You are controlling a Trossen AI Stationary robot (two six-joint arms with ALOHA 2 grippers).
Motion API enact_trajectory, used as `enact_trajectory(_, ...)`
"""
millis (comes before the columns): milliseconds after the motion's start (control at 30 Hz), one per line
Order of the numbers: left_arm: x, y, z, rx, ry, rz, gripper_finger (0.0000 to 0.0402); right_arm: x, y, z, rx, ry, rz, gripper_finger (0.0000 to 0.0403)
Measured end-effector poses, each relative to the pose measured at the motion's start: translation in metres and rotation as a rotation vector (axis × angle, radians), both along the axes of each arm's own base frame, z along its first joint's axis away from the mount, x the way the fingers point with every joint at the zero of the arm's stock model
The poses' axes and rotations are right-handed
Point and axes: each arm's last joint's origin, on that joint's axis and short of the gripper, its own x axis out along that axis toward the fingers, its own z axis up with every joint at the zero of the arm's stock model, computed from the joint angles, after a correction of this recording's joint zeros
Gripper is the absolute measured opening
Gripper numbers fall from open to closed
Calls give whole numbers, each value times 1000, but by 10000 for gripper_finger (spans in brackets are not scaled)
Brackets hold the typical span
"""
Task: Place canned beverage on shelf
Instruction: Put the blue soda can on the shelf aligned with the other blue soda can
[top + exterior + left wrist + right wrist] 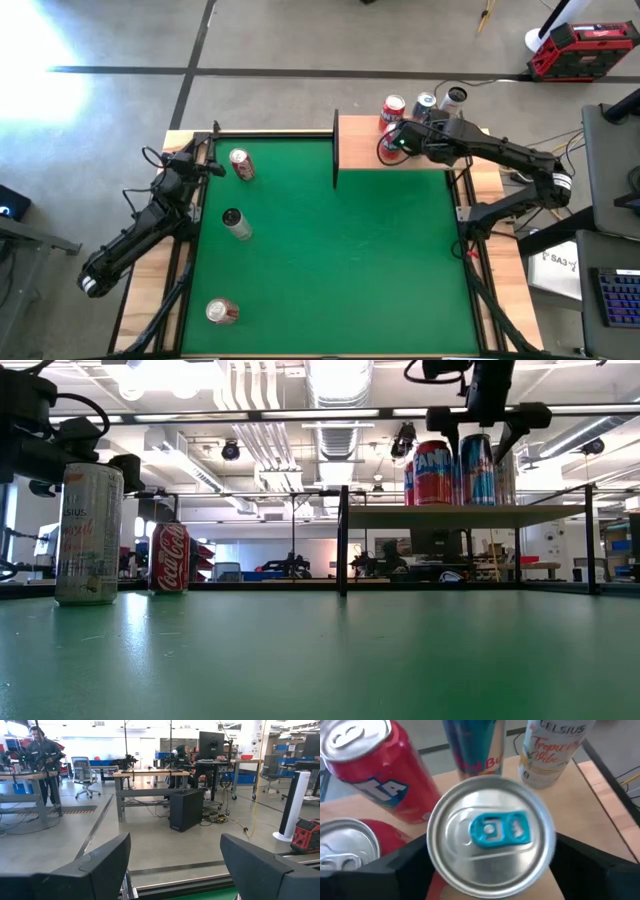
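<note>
The shelf [360, 150], a tan board on a dark frame, stands at the table's far edge. Several cans stand upright on it: a red one [375, 770], a Red Bull [472, 750], a Celsius [550, 750]. A can with a silver top and blue tab [490, 835] stands among them, its base on the board [450, 515]. My right gripper [400, 140] hangs over this can, open, one finger on each side of it. My left gripper [175, 870] is open and holds nothing, level at the table's far left corner [212, 165]. My right gripper comes at the blue-tab can slanting down from above. Its fingers [585, 865] flank the can's wall below the rim. The wide can top hides the sides, so I cannot tell whether they touch. The can [478, 470] stands upright on the shelf.
On the green table lie or stand three more cans: one at the far left [241, 164], one at the left middle [236, 224], one at the near left [222, 312]. A Celsius can [88, 535] and a Coca-Cola can [168, 558] show upright in the low view.
</note>
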Motion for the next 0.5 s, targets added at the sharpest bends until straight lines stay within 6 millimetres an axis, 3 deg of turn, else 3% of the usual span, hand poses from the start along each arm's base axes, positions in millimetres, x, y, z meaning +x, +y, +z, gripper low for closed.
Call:
enact_trajectory(267, 0, 0, 0, 0, 0, 0, 293, -6, 9, 12, 46, -18, 6, 367)
enact_trajectory(500, 0, 0, 0, 0, 0, -1, 293, -11, 37, 25, 121, -55, 39, 368)
